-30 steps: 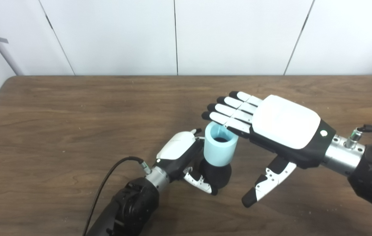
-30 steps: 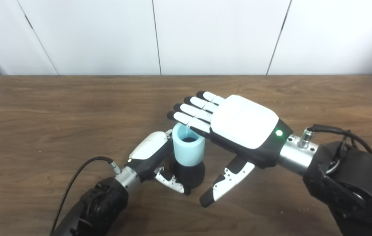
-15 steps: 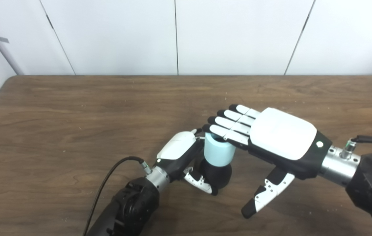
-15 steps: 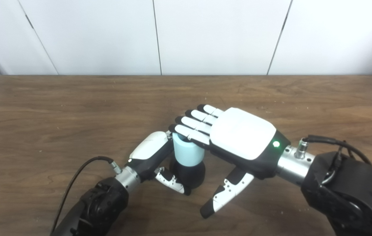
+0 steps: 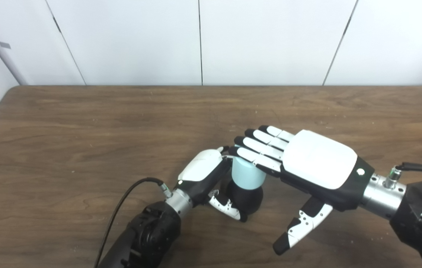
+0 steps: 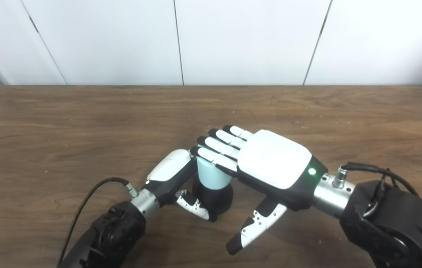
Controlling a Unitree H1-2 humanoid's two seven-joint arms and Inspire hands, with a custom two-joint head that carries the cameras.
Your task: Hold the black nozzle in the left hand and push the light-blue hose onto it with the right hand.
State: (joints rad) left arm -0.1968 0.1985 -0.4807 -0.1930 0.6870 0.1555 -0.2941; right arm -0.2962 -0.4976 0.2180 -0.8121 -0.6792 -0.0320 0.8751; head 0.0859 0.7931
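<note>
Left hand point(image 5: 211, 178): wrapped around the black nozzle point(image 5: 246, 199), fingers closed on its rounded base from the left; the thumb curls across the near side. The nozzle stands on the table point(image 5: 66, 149), near the centre and toward the near edge.

Light-blue hose point(image 5: 246, 175): a short sleeve standing upright on the nozzle, its lower end over the black body. Only a short band of blue shows between the nozzle and the fingers above it.

Right hand point(image 5: 307, 163): flat, palm down, fingers point(image 6: 218, 147) extended and held side by side, thumb hanging free below — it grasps nothing. The fingers lie across the top rim of the hose and cover its opening; contact appears made, though the rim itself is hidden.

Governing relation: the hose's long axis is vertical, in line with the nozzle beneath. The right hand sits directly above that axis, so the push runs straight down along it; the left hand braces the base from the side.

Nearer hand: both touch the assembly — left at the bottom, right at the top.

Judged stage: pressing-on under way; seating depth cannot be confirmed.

Risk: an off-axis push could tip the hose toward the left hand.
</note>
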